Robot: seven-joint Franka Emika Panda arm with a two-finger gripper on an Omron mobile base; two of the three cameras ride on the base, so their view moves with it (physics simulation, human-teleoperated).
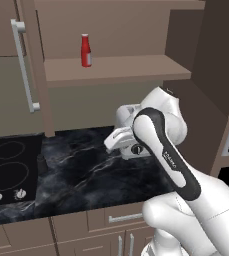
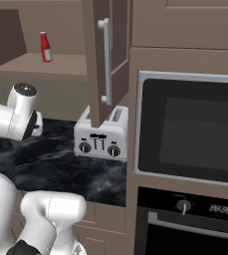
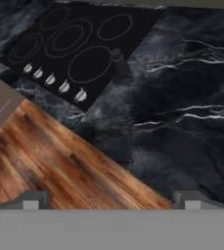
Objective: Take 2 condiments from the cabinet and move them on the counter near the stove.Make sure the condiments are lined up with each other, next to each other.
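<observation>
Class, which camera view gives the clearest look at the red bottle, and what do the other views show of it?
The left base view: the red bottle stands upright on the cabinet shelf, larger and nearer, cap and pale label visible. The right base view shows it smaller and farther off. The hand view looks down on the counter and stove.

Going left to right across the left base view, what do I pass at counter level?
Stove → dark shaker standing on the counter just past the stove's edge → open stretch of counter → the robot's arm. The toaster is mostly hidden behind the arm, so its place is left out.
</observation>
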